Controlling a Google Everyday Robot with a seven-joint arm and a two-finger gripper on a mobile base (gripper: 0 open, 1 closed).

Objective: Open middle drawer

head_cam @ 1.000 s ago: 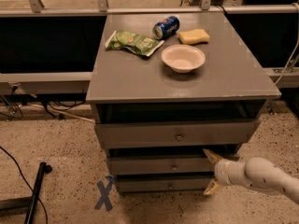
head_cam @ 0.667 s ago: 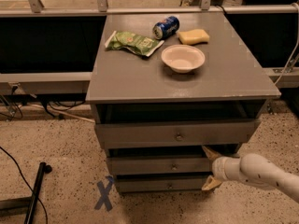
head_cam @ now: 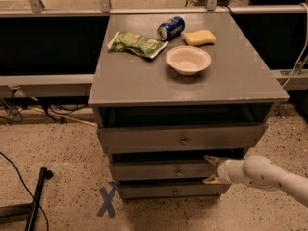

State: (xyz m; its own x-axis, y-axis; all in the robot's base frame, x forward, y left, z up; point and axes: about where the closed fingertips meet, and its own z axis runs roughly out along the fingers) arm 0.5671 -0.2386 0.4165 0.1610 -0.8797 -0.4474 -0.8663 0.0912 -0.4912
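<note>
The middle drawer [head_cam: 163,171] is seen at lower centre of the frame, between a taller-fronted drawer [head_cam: 144,139] above and a slimmer drawer [head_cam: 154,191] below. The pincer [head_cam: 211,170] is placed at the right end of its front, at lower right, fingers spread wide, one tip by the upper edge and one by the lower, the front clamped between them. On the table [head_cam: 240,81] a white bowl [head_cam: 188,60], a blue can [head_cam: 171,28], a yellow sponge [head_cam: 198,37] and a green bag [head_cam: 138,44] are laid.
</note>
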